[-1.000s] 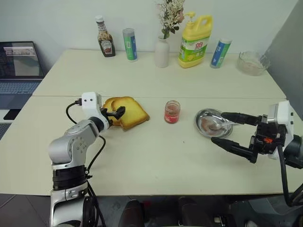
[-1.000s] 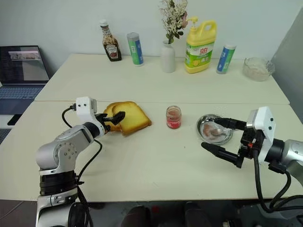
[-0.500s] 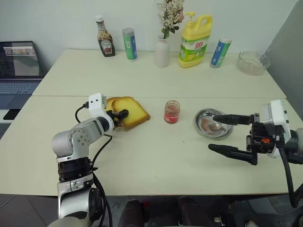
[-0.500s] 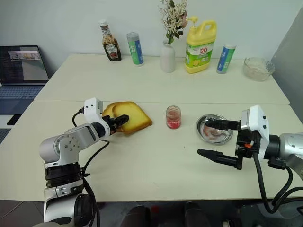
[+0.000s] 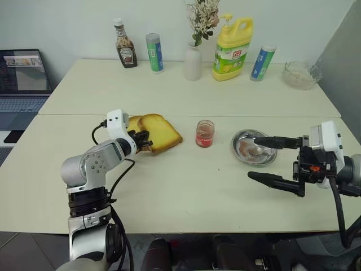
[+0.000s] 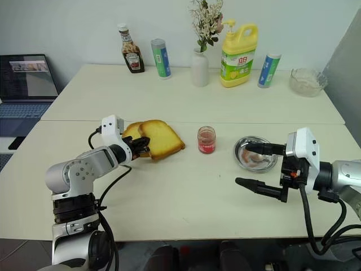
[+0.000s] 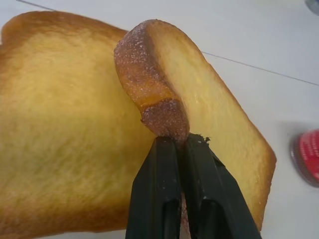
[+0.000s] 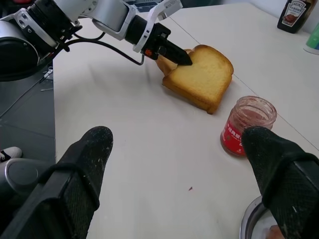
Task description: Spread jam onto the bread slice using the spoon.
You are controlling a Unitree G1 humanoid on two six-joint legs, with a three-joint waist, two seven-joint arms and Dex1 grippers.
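Observation:
Two toast slices overlap left of the table's middle. The paler, larger bread slice (image 5: 162, 132) lies on top, and my left gripper (image 5: 145, 141) is shut on its near crust corner (image 7: 167, 117), tilting that edge up off the more orange slice (image 7: 60, 149). The small jar of red jam (image 5: 205, 133) stands open just right of the bread. Further right, the spoon (image 5: 259, 150) rests in a round steel dish (image 5: 237, 148). My right gripper (image 5: 254, 158) hovers open at the dish's near side, holding nothing.
Along the back edge stand a ketchup bottle (image 5: 125, 45), a green-labelled can (image 5: 154, 52), a white vase with flowers (image 5: 193, 61), a yellow detergent bottle (image 5: 232, 48), a blue can (image 5: 262, 63) and a glass bowl (image 5: 300, 74). A laptop (image 5: 22, 79) sits at far left.
My left gripper has closed onto the bread slice's corner, and the slice has shifted slightly right and tipped up. The right gripper stays open near the dish.

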